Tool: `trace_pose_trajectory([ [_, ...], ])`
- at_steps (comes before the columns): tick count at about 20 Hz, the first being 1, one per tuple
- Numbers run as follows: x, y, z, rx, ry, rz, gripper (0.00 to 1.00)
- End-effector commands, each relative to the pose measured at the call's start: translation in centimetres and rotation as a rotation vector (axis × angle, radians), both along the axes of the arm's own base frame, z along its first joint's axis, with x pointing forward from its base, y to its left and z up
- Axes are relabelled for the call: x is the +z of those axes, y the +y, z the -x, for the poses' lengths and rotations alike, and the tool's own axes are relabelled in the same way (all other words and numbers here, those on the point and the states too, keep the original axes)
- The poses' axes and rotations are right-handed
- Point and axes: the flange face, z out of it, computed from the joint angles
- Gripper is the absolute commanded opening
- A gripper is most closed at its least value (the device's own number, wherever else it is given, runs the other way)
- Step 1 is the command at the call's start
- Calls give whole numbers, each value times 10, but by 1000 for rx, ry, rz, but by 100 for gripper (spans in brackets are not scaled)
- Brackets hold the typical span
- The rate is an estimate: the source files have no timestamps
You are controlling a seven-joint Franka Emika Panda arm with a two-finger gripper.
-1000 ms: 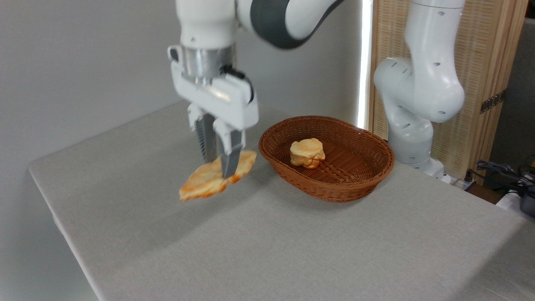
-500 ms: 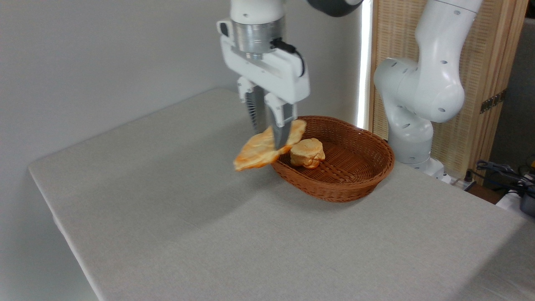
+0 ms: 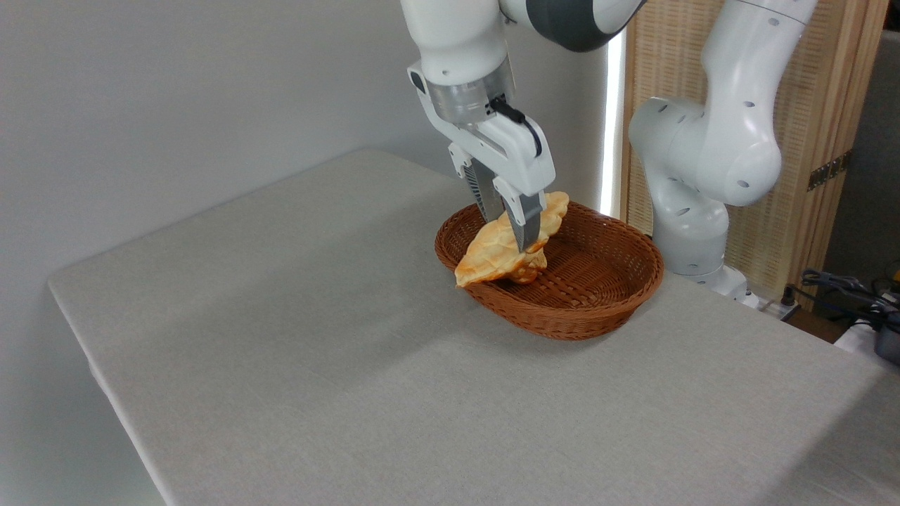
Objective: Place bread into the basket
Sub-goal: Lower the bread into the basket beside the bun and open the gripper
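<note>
Bread (image 3: 500,246) is hanging tilted over the wicker basket (image 3: 598,309), gripper (image 3: 517,235) loosening on it; just needs lowering and releasing.

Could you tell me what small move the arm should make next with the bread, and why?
Probably lower a little and open further. The gripper is loosening on the bread, which hangs tilted over the basket, its lower tip near the left rim. A bun sits beneath it, mostly hidden, so nudging slightly right first may help it land fully inside.
</note>
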Motion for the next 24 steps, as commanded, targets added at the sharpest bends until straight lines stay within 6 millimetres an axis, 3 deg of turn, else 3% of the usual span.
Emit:
trace_pose_trajectory([
  [1, -4, 3, 6, -41, 28, -1, 100],
  [20, -9, 0, 3, -61, 28, 0, 100],
  [24, 4, 0, -7, -50, -43, 8, 100],
])
